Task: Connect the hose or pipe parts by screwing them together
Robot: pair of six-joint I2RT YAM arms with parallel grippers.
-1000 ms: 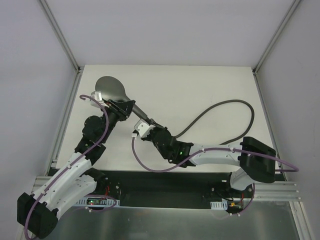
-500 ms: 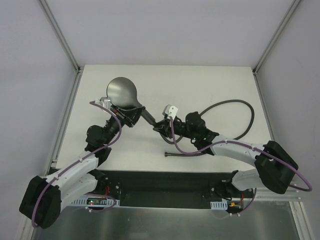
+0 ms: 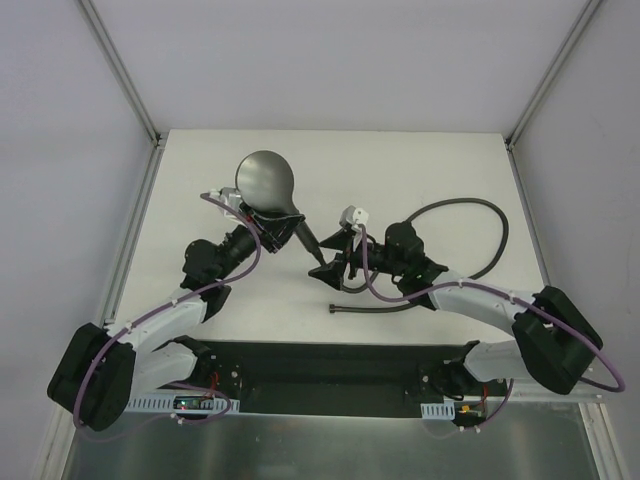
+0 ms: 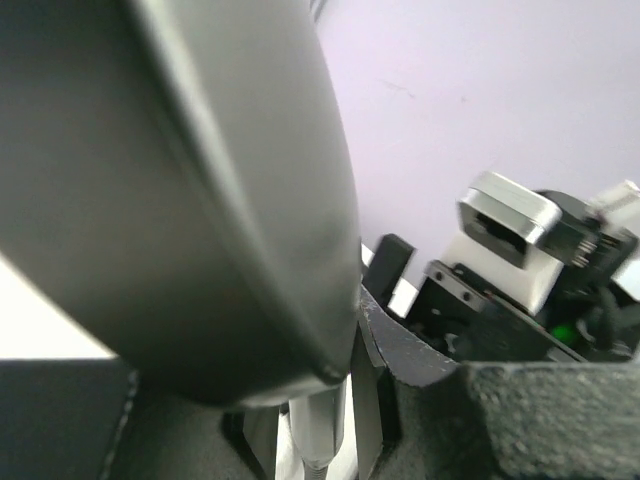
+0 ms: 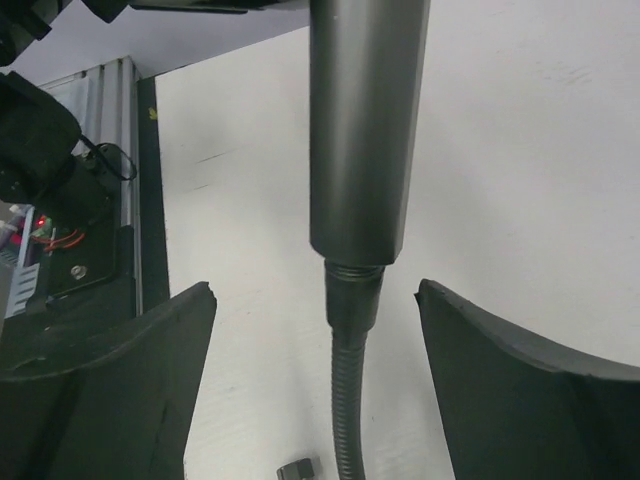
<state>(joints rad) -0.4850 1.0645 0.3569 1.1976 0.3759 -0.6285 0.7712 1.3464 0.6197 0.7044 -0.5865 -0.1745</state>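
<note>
Right now the whole job comes down to one spot, where the shower head (image 3: 268,180) meets the hose (image 3: 478,204). From overhead, the head sits left of centre in the upper middle of the frame, lifted off the counter (image 3: 400,160). Its tapered handle (image 5: 365,130) slants down and to the right toward the picture's centre. The left claw (image 3: 272,228) is clamped tight on it just below the round face, so that arm has the thick end and only steadies it. The narrow tip points straight at the right claw (image 3: 338,268), which is plainly the nearer one to the joint. That claw is spread wide and grips nothing. In its own camera the handle drops straight down the middle, and the hose's collar (image 5: 352,292) sits on the handle's end about level with the tips of the two dark fingers (image 5: 520,400), clear of both. The handle's long axis therefore runs right through the open gap, and closing in would catch the collar across its width. A little thread seems to show at the collar's top, so I'd guess it isn't fully home. Below the collar the hose trails to the counter, arcs out to the right, and its loose end (image 3: 335,308) lies low in the middle.
</note>
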